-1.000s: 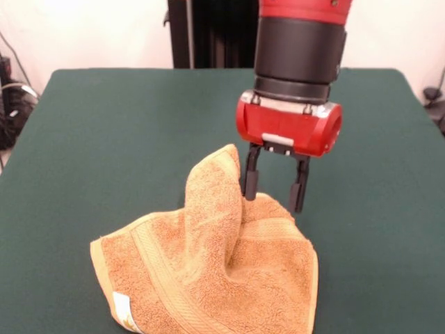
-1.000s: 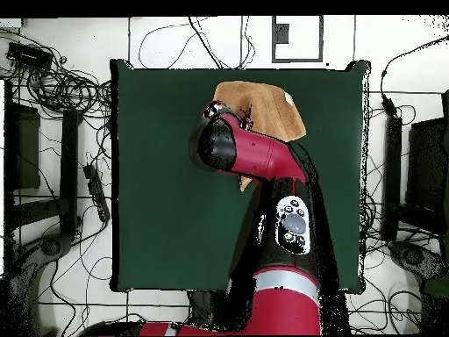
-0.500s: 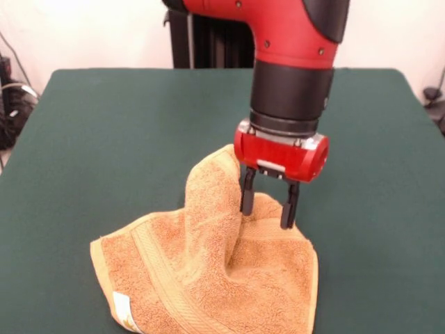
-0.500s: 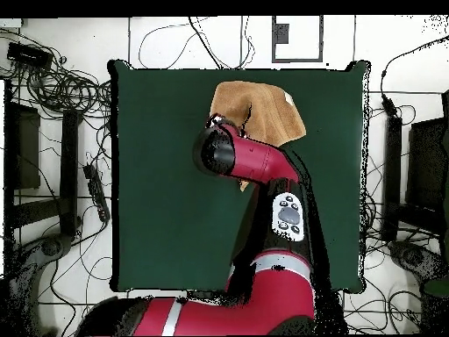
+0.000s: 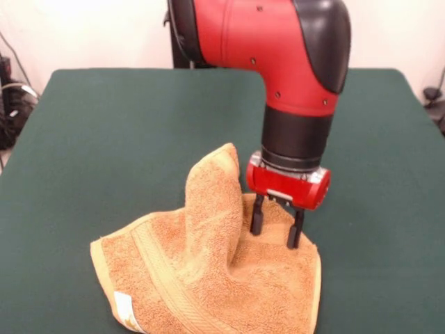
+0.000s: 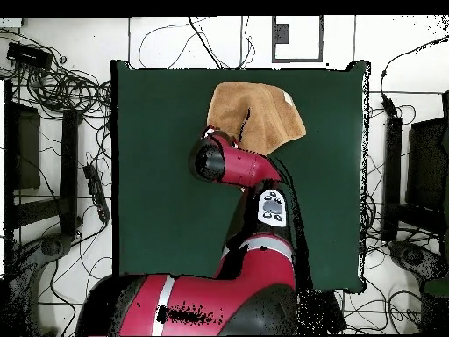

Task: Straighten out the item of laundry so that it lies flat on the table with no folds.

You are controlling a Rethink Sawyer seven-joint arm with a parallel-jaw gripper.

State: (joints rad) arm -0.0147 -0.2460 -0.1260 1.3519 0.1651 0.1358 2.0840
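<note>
The item of laundry (image 5: 208, 271), an orange-tan terry towel with border bands and a white tag at its near left corner, lies rumpled on the green table (image 5: 104, 139). One fold stands up in a peak at its middle. My gripper (image 5: 276, 227) is open, fingers pointing down, just right of that peak and over the towel's far right part, tips at or just above the cloth. In the overhead view the towel (image 6: 259, 114) lies near the table's top edge, and the arm hides the gripper.
Cables and dark equipment lie on the floor around the table (image 6: 158, 175) in the overhead view. The arm's red elbow (image 5: 278, 49) hangs over the table's far middle.
The gripper has come down and away from the camera, from beside the peak's top to low over the towel's right part. The arm has swung in overhead. The towel has not moved.
</note>
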